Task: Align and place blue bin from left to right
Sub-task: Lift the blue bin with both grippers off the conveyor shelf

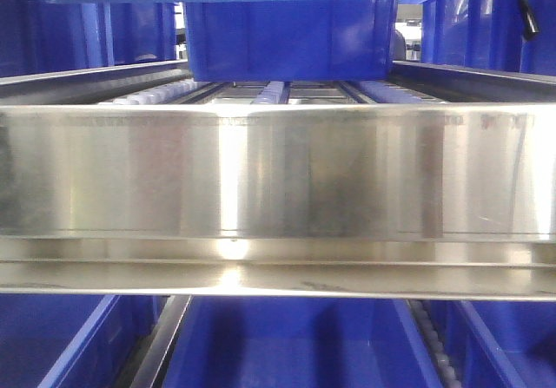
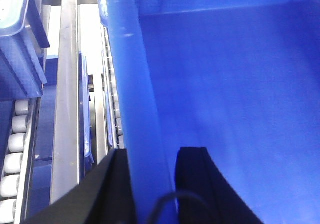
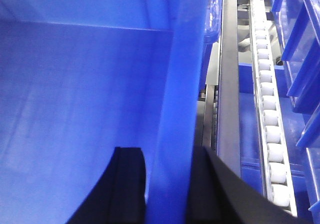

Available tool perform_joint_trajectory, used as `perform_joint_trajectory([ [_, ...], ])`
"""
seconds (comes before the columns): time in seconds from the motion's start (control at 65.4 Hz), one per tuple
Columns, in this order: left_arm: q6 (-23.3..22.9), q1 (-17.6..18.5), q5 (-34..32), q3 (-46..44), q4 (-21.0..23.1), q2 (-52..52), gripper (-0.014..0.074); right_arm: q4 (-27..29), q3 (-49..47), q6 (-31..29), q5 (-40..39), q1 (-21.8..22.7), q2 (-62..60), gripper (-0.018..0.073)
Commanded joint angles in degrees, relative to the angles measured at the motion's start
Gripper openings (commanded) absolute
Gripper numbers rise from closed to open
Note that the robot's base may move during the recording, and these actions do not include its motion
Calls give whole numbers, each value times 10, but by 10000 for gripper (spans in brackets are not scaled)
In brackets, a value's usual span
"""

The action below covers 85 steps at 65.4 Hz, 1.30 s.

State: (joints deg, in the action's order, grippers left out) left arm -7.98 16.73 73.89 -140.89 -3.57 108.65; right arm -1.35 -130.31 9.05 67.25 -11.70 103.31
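The blue bin [image 1: 287, 45] sits at 12 o'clock in the front view, above the steel rail [image 1: 278, 171]. Its rim spans nearly the whole width, so its long axis runs from 9 to 3.

We hold it at both ends. The left gripper [image 2: 156, 154] straddles the left wall, one finger outside and one inside, pressed onto the plastic. The right gripper [image 3: 165, 154] is clamped the same way on the right wall. Neither arm is nearer, because the bin lies between them.

Beyond the right wall, at 3 o'clock, a roller track [image 3: 270, 134] runs from 6 to 12, with other blue bins [image 3: 300, 58] past it. We judge that the coming move must keep the bin's walls parallel to that track. We cannot tell whether the bin's base rests on anything.
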Motion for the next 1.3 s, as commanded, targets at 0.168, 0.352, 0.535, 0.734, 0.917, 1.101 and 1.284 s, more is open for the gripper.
perform_joint_trajectory([
  [0.168,2,3,-39,-9,28,-16,-111,0,-11,-10,-61,-3,-13,-70],
  [0.352,2,3,-39,-9,28,-16,-111,0,-11,-10,-61,-3,-13,-70],
  [0.535,2,3,-39,-9,28,-16,-111,0,-11,-10,-61,-3,-13,-70],
  [0.734,2,3,-39,-9,28,-16,-111,0,-11,-10,-61,-3,-13,-70],
  [0.917,2,3,-39,-9,28,-16,-111,0,-11,-10,-62,-3,-13,-70],
  [1.101,2,3,-39,-9,27,-16,-111,0,-11,-10,-65,-3,-7,-70],
  [1.284,2,3,-39,-9,20,-16,-111,0,-11,-10,-71,-3,7,-70],
])
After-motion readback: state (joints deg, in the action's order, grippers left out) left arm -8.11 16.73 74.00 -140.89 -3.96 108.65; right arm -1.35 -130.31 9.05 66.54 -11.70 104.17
